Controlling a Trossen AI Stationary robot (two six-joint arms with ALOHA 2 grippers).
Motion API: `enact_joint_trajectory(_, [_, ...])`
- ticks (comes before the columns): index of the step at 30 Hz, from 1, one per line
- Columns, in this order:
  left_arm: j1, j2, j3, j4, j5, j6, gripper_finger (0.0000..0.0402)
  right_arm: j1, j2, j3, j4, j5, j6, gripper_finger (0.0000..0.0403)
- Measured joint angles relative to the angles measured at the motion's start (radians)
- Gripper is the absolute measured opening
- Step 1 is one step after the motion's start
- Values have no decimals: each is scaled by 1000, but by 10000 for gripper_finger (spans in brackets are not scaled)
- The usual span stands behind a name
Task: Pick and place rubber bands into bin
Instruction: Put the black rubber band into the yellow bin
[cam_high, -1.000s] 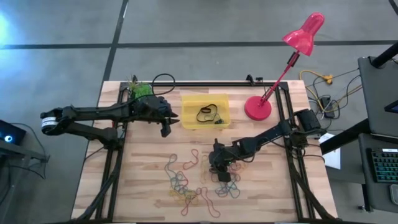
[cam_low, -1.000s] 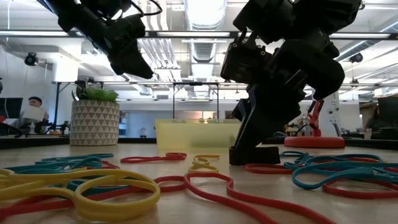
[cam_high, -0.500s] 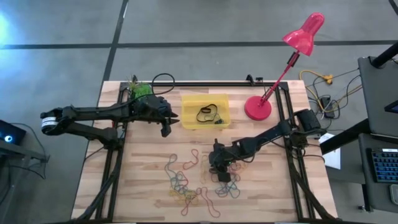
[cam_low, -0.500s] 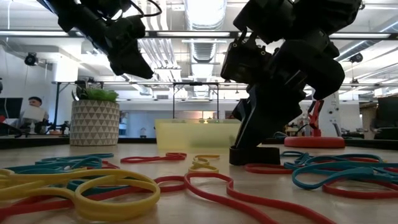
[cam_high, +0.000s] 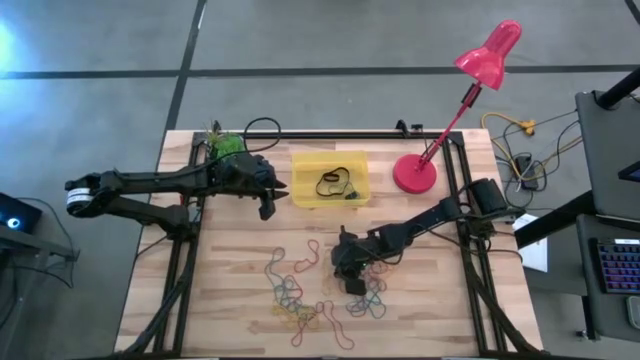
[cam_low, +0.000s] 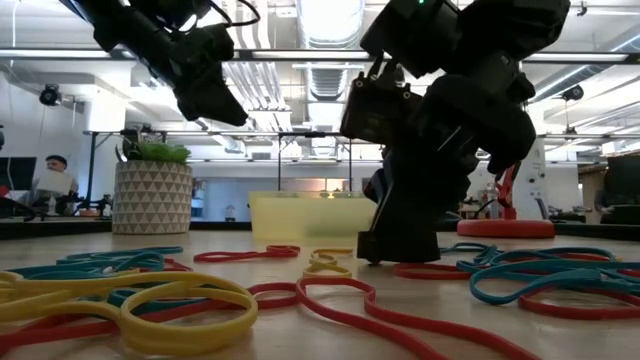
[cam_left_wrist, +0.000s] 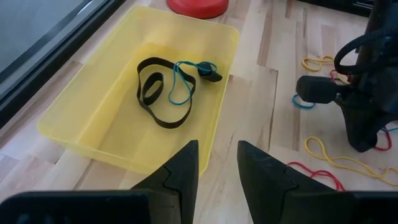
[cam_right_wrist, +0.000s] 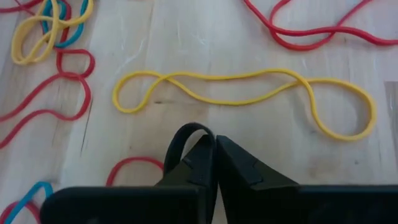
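Right gripper (cam_right_wrist: 214, 146) pinched tight on a black rubber band (cam_right_wrist: 180, 140); a long yellow band (cam_right_wrist: 242, 93) lies just ahead on the desk (cam_right_wrist: 186, 43).

**Where things sit on the surface**

The bin (cam_high: 330, 180) sits at the far middle of the surface (cam_high: 230, 290), a few rubber bands (cam_left_wrist: 166, 90) in it. The lamp (cam_high: 415, 172) stands to its right, the plant pot (cam_high: 226, 143) to its left. Loose rubber bands (cam_high: 300, 295) lie scattered nearer the front.
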Motion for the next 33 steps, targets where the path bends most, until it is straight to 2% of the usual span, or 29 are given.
enact_joint_trajectory(12, [0, 0, 0, 16, 0, 0, 95, -1, -92, 1, -35, 30, 0, 8])
enact_joint_trajectory(20, [0, 0, 0, 17, 1, 0, 95, -31, -225, 3, -92, 153, -59, 8])
enact_joint_trajectory(26, [0, 0, 0, 40, 1, -11, 95, -122, -305, 3, -125, 261, -156, 8])
enact_joint_trajectory(33, [0, 0, 0, 54, 1, -37, 95, -293, -322, 3, -125, 279, -222, 8])
